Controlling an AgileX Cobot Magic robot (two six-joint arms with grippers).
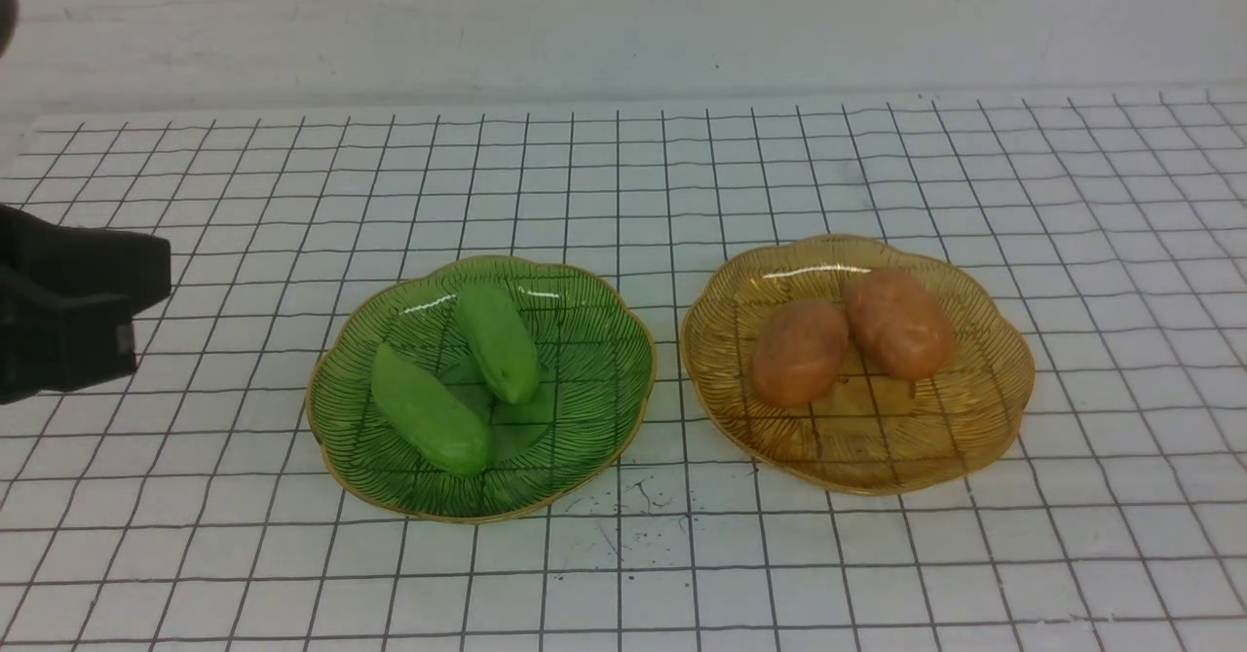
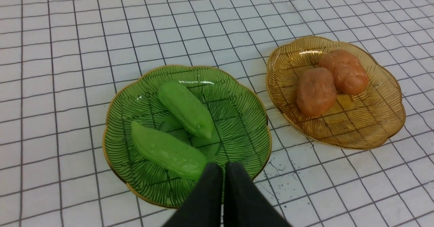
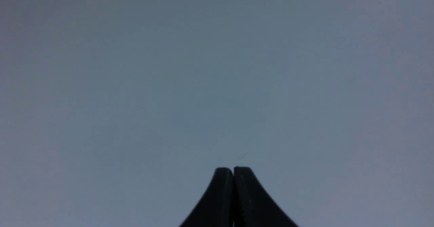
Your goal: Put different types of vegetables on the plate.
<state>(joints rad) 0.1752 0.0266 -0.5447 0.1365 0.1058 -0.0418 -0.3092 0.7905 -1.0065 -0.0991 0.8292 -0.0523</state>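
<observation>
Vegetables lie sorted by kind on two glass plates in the middle of the front view. The left gripper has its two black fingers pressed together with nothing between them. The left arm hangs at the left edge of the front view, apart from the plates. The right gripper is likewise closed and empty, seen only against a plain grey-blue surface. Two green cucumbers, one nearer and one farther, rest close together on the green plate, left of centre. Two orange-brown potatoes touch each other on the amber plate, right of centre. Both plates stand just beside each other on the grid-lined table.
</observation>
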